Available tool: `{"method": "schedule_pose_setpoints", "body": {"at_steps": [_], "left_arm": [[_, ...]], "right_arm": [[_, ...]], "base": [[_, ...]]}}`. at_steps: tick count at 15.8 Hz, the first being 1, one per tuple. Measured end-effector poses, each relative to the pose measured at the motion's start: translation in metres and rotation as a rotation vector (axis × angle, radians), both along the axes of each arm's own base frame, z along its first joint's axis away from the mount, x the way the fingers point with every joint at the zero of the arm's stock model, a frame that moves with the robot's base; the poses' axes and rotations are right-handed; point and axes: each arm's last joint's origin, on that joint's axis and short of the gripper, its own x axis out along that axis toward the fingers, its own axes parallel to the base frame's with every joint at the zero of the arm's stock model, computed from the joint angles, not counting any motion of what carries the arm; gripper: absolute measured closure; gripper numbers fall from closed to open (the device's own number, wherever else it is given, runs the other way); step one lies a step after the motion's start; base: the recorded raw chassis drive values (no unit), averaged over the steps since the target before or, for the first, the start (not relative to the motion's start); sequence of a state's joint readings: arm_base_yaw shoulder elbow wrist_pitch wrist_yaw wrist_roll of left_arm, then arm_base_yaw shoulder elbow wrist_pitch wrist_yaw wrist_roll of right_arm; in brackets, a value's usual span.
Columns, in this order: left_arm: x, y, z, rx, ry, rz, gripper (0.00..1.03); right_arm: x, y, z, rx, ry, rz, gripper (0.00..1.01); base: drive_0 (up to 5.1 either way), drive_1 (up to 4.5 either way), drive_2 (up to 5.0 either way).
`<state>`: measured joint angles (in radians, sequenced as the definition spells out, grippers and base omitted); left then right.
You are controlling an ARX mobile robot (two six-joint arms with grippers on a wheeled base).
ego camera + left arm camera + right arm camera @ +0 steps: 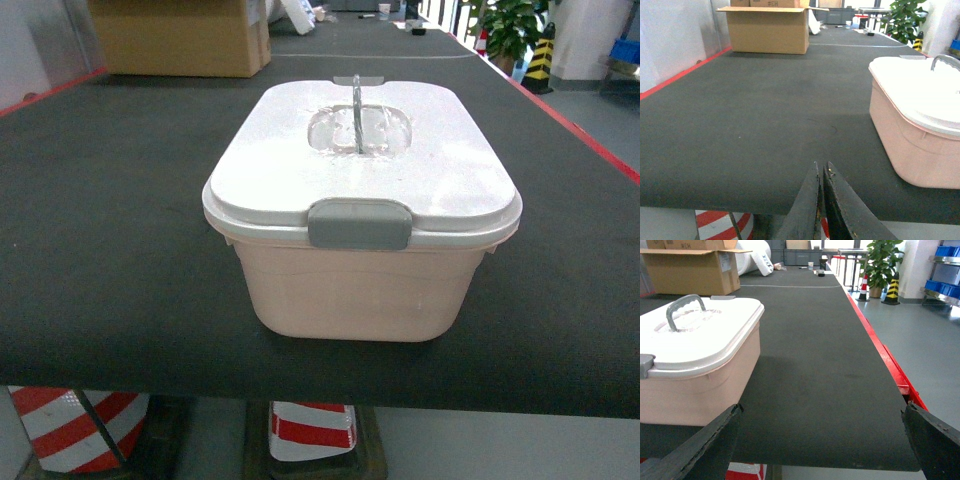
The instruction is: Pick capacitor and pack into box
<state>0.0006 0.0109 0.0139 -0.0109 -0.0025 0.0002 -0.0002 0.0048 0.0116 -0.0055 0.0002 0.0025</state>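
From the left arm's own camera, the left pincer (820,172) pokes up at the bottom edge with its two dark fingers close together but not touching, tips just over the near edge of the dark tabletop (765,115). Off to the right sits the pink box (912,145) with its white lid (920,90) on and a grey handle (945,60) arching up at the picture's edge. Far back on the tabletop stands an open cardboard carton (767,30), a red line (685,72) runs along the left side, and a leafy plant (905,20) shows in the distance.
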Motion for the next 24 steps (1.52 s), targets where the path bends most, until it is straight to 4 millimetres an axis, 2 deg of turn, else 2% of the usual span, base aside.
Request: {"method": "schedule_pose_setpoints", "body": {"at_steps": [4, 6, 9, 10, 13, 24], "left_arm": [[0.0000, -0.0001, 0.0011, 0.000, -0.011, -0.002, 1.01], [0.0000, -0.0001, 0.0007, 0.000, -0.007, -0.003, 0.98], [0.0000, 0.0000, 0.0005, 0.000, -0.006, -0.002, 0.87], [0.0000, -0.0001, 0.0006, 0.000, -0.006, -0.002, 0.86], [0.0000, -0.0001, 0.0005, 0.000, -0.006, -0.002, 0.73], [0.0000, -0.0001, 0.0005, 0.000, -0.006, -0.002, 0.41]], "right_arm": [[0.0000, 0.0000, 0.0000, 0.000, 0.000, 0.000, 0.03], [0.0000, 0.0000, 0.0000, 0.000, 0.000, 0.000, 0.03], [0.0000, 0.0000, 0.0000, 0.000, 0.000, 0.000, 0.03], [0.0000, 0.0000, 0.0000, 0.000, 0.000, 0.000, 0.03], [0.0000, 0.0000, 0.0000, 0.000, 0.000, 0.000, 0.03], [0.0000, 0.0000, 0.0000, 0.000, 0.000, 0.000, 0.03]], "base": [[0.0, 0.00, 0.0], [0.0, 0.00, 0.0], [0.0, 0.00, 0.0], [0.0, 0.00, 0.0], [0.0, 0.00, 0.0], [0.0, 0.00, 0.0]]}}
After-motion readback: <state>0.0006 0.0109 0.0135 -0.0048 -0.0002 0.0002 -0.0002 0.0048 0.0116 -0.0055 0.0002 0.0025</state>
